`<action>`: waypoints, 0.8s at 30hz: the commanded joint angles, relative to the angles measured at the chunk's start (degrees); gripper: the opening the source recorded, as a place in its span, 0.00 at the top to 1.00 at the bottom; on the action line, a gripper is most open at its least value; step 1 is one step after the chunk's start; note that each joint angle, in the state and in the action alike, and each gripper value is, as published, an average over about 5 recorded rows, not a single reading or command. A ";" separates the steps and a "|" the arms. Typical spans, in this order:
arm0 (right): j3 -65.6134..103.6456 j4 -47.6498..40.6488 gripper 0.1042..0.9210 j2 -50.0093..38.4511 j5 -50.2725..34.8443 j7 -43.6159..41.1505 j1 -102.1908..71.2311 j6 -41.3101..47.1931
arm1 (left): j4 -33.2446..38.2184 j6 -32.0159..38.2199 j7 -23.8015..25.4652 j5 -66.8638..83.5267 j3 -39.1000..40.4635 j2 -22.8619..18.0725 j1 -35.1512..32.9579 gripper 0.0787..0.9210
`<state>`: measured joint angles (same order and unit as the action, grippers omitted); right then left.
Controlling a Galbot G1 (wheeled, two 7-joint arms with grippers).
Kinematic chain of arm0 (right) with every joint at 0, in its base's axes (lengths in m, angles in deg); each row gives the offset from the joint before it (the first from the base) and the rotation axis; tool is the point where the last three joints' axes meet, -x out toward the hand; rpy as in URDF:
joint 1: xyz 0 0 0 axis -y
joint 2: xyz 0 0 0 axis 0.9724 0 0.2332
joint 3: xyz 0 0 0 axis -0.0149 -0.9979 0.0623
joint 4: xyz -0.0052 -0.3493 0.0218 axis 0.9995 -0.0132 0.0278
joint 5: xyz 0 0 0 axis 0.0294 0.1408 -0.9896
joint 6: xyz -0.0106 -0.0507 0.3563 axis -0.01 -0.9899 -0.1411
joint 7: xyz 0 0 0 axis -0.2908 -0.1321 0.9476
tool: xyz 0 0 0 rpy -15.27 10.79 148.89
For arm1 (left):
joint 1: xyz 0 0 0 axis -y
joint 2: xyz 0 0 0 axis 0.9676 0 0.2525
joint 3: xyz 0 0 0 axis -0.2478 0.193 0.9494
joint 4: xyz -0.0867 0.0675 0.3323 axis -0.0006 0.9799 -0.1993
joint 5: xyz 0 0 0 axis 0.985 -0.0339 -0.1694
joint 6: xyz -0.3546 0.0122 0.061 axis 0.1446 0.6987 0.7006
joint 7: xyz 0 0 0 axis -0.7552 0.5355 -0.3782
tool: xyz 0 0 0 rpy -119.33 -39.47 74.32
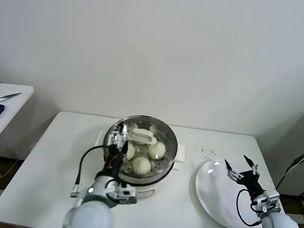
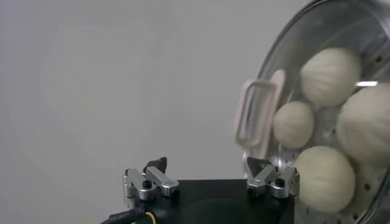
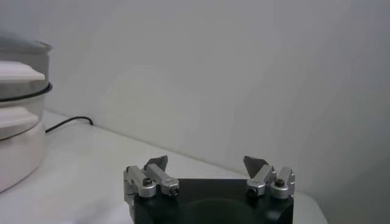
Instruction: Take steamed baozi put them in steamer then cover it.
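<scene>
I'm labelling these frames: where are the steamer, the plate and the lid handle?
steamer [image 1: 171, 143]: head view, right steel rim.
plate [image 1: 214, 196]: head view, bare white middle.
lid handle [image 2: 259, 112]: left wrist view, the white loop's side.

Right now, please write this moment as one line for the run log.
steamer: lid on, buns inside | left gripper: jaws open, at steamer's left rim | right gripper: jaws open, over plate

The right end effector [image 3: 207, 167] stands with its jaws wide apart and nothing between them, above the white table [image 3: 91, 164]. At about nine o'clock sits the steamer [image 3: 18, 122], a black cable [image 3: 67, 123] trailing beside it.
</scene>
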<state>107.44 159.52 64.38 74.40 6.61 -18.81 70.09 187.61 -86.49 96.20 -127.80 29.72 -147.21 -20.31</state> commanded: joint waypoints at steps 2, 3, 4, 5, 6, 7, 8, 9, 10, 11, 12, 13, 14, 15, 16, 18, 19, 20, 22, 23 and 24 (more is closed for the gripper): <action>2.08 5.24 0.12 0.94 -3.03 0.91 -3.98 1.50 | 5.61 28.03 -17.83 32.55 -23.56 -2.48 -14.37 0.12; 2.39 5.89 0.12 1.15 -3.04 0.93 -4.51 1.52 | 5.63 30.54 -17.55 35.29 -26.58 -3.82 -15.83 0.12; 2.75 6.64 0.12 1.38 -3.02 0.99 -5.10 1.54 | 5.64 32.86 -17.15 38.79 -29.54 -5.10 -17.46 0.12; 3.05 7.29 0.12 1.58 -2.99 1.06 -5.63 1.60 | 5.60 34.58 -16.75 42.34 -32.13 -6.32 -18.97 0.12; 3.32 8.01 0.12 1.77 -3.03 1.12 -6.20 1.69 | 5.47 36.21 -16.54 46.41 -34.50 -7.39 -20.41 0.12; 3.59 8.81 0.12 1.99 -3.08 1.18 -6.78 1.82 | 5.29 37.74 -16.49 50.92 -36.80 -8.55 -21.83 0.12; 3.82 9.47 0.12 2.20 -3.08 1.23 -7.28 1.96 | 5.01 38.92 -16.55 55.19 -38.91 -9.70 -23.08 0.12; 4.01 10.09 0.12 2.41 -3.07 1.22 -7.75 2.06 | 4.69 40.08 -16.59 58.93 -40.75 -10.98 -24.06 0.12; 4.18 10.68 0.12 2.62 -3.08 1.21 -8.20 2.13 | 4.13 41.14 -16.52 62.42 -42.51 -12.25 -24.91 0.12; 4.32 11.17 0.12 2.87 -3.08 1.19 -8.62 2.15 | 3.39 42.03 -16.34 65.32 -44.02 -13.63 -25.63 0.12; 4.48 11.59 0.12 3.16 -3.05 1.16 -9.05 2.09 | 2.31 42.92 -16.10 67.65 -45.27 -14.93 -26.27 0.12; 4.61 11.93 0.12 3.45 -3.04 1.14 -9.50 2.02 | 0.98 43.78 -15.73 69.61 -46.27 -16.05 -26.78 0.12; 4.74 12.22 0.12 3.75 -3.03 1.12 -9.93 1.96 | -0.57 44.80 -15.30 71.04 -47.16 -16.93 -27.26 0.12; 4.83 12.47 0.12 4.04 -3.01 1.11 -10.36 1.86 | -2.16 45.89 -14.89 71.95 -47.78 -17.60 -27.67 0.12; 4.90 12.69 0.12 4.28 -2.99 1.10 -10.79 1.75 | -3.70 46.77 -14.52 72.76 -48.22 -18.03 -28.04 0.12; 4.92 13.06 0.12 4.64 -2.98 1.10 -11.63 1.35 | -6.32 47.82 -13.96 74.32 -48.56 -18.26 -28.84 0.12; 4.89 13.20 0.12 4.78 -2.95 1.11 -12.01 0.97 | -7.40 48.11 -13.77 74.89 -48.53 -18.19 -29.24 0.12; 4.84 13.32 0.12 4.94 -2.95 1.16 -12.43 0.47 | -8.26 48.40 -13.68 75.37 -48.36 -18.04 -29.64 0.12; 4.74 13.46 0.12 5.30 -3.03 1.27 -13.17 -0.59 | -9.30 49.05 -13.61 75.61 -47.92 -17.64 -30.28 0.12; 4.71 13.47 0.12 5.47 -3.11 1.33 -13.45 -1.01 | -9.52 49.35 -13.62 75.44 -47.72 -17.48 -30.49 0.12; 4.70 13.44 0.12 5.65 -3.23 1.39 -13.73 -1.39 | -9.57 49.52 -13.66 75.24 -47.55 -17.38 -30.63 0.12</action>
<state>111.62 170.25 68.30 71.75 7.65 -28.18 71.13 185.45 -51.33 82.96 -68.47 -9.08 -160.12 -44.29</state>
